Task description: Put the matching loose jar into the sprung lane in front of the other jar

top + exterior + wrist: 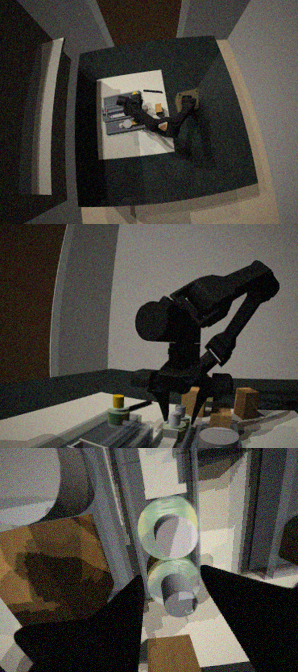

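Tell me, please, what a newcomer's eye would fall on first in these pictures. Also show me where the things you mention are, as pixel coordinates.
Probably the big black arm (155,121) (209,300), bent over the white board (151,145) (97,401). Next, the yellow-topped jar (118,411), left of the claw (180,421) (171,573) in the exterior view. The wrist view centres on two pale-green jars, one behind the other.
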